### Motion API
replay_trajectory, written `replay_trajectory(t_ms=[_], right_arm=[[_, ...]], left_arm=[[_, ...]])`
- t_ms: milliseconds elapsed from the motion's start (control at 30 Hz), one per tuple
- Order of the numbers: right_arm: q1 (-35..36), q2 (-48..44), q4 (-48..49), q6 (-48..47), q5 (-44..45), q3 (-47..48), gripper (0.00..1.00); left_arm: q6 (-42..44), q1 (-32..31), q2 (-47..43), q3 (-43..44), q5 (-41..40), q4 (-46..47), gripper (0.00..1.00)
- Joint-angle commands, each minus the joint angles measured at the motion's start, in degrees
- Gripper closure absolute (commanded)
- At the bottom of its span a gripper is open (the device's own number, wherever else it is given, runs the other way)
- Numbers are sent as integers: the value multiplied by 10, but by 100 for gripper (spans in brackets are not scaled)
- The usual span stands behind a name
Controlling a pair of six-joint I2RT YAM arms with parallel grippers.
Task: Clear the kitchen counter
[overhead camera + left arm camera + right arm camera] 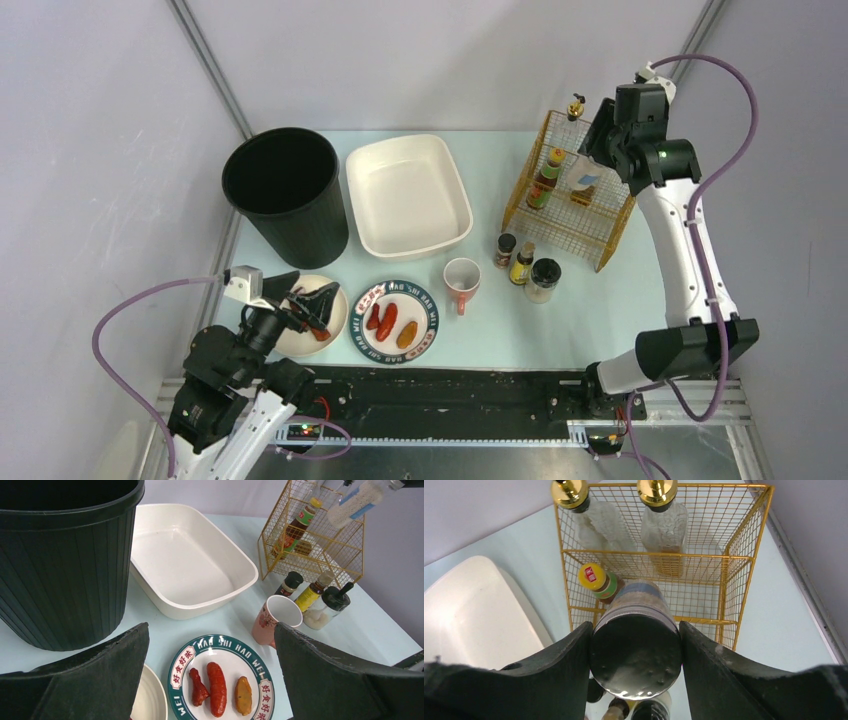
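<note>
Kitchen counter (570, 330): pale mint-green top, spanning the space ahead of both arm bases, black rail at its near edge.

Far left: black ribbed bin (285, 195), upright. Just right of it: white tub (405, 195), rectangular, nothing in it.

Far right: gold wire rack (570, 200). Contents: one yellow-capped sauce bottle (596, 580) and two gold-capped glass bottles (574, 505) at the back.

In front of the rack: three small condiment containers (521, 263), close together, upright. Left of them: mug (461, 282), white inside, upright.

Near centre: green-rimmed plate (222, 642) with red lettered panels, carrying three pieces of food (216, 687): two reddish, one tan.

Near left: white dish (335, 318), just beside the plate.

Left gripper (318, 308): above the white dish, jaws spread wide, nothing between them.

Right gripper (592, 165): raised at the rack's right side, fingers closed against both sides of a spice jar (636, 655) with a blue band and pale granules, held off the counter.
</note>
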Motion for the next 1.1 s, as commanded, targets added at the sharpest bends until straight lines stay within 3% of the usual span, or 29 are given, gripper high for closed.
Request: replay_trajectory(t_ms=[0,933,1067], right_arm=[[-13,13,74,4,-8,8,100],[-17,103,187,31,52,-117,100],[-17,123,186,39,43,-121,91]], left_arm=[[3,0,5,-5,-9,12,2],[1,0,13,-4,-14,10,2],[1,0,14,-4,-14,10,2]])
